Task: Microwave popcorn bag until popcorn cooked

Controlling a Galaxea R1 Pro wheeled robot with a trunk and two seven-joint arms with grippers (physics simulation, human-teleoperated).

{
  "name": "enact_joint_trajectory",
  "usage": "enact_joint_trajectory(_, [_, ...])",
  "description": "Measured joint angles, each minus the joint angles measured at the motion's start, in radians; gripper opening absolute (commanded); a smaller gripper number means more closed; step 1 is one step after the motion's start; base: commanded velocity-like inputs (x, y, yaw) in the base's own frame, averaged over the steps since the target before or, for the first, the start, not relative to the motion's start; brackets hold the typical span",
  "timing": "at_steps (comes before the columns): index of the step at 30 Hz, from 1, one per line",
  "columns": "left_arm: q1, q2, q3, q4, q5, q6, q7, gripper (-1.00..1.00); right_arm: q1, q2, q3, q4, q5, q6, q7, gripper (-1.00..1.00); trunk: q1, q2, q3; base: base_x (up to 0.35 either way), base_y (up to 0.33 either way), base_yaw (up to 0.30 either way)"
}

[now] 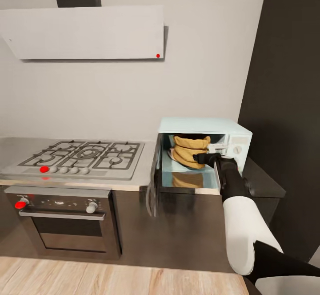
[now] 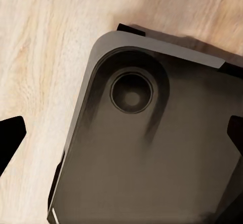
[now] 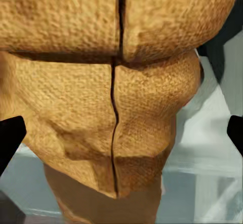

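Nearest the microwave's [image 1: 202,152] open front, our right gripper [image 1: 205,159] reaches in, fingers [image 3: 10,140] spread wide and apart from the popcorn bag [image 1: 191,150], gripping nothing. The bag sits inside the microwave's cavity: mustard-tan, coarse-woven, bulging under a thick rolled rim, a dark seam down its side. Our left gripper [image 2: 121,138] hangs spread over the robot's base [image 2: 152,148].

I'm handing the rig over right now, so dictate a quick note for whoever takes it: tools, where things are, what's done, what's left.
Right tool: open, at the mustard-tan paper popcorn bag, fingers either side; contact unclear.
Left tool: open, holding nothing, above the robot's dark base and wood floor.
Bag sits inside the pale blue microwave, door swung open.
Done: bag inside.
Left: withdraw right arm, shut door, start heating.
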Motion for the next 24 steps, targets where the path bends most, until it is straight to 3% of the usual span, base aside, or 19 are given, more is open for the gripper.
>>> enact_joint_trajectory(7, [0.0, 0.0, 0.0, 0.0, 0.0, 0.001, 0.0, 1.0, 0.0, 0.0, 0.0, 0.028, 0.0, -0.01, -0.004, 1.0, 0.0, 0.0, 0.0, 0.0, 0.29, 0.0])
enact_joint_trajectory(19, [0.001, 0.0, 0.0, 0.0, 0.0, 0.0, 0.0, 1.0, -0.001, 0.0, -0.007, 0.018, 0.004, -0.048, -0.048, 1.0, 0.0, 0.0, 0.0, 0.001, 0.012, 0.0])
enact_joint_trajectory(24, [0.0, 0.0, -0.001, 0.0, -0.002, 0.001, -0.001, 1.0, 0.0, 0.0, -0.007, 0.019, 0.004, -0.051, -0.054, 1.0, 0.0, 0.0, 0.0, 0.188, 0.0, 0.0])
